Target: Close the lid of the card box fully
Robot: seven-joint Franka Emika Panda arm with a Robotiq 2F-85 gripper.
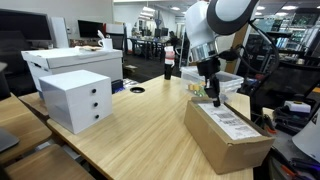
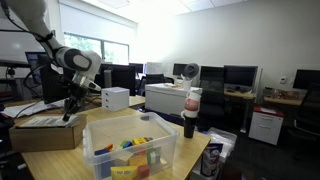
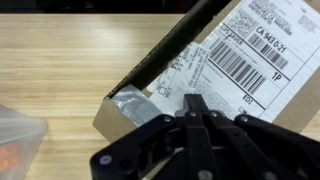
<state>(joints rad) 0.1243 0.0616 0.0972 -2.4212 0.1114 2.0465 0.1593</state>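
Observation:
The brown card box sits near the table's edge, also seen in the other exterior view. Its lid sits slightly open on top with the white printed label facing up. In the wrist view the lid's label fills the upper right, and a dark gap runs diagonally along the lid's edge. My gripper touches the lid, fingers pressed together and empty; it also shows in the wrist view and in an exterior view.
A white drawer unit stands on the wooden table. A clear plastic bin with colourful toys sits near the box. A large white box is behind. Desks and monitors fill the background.

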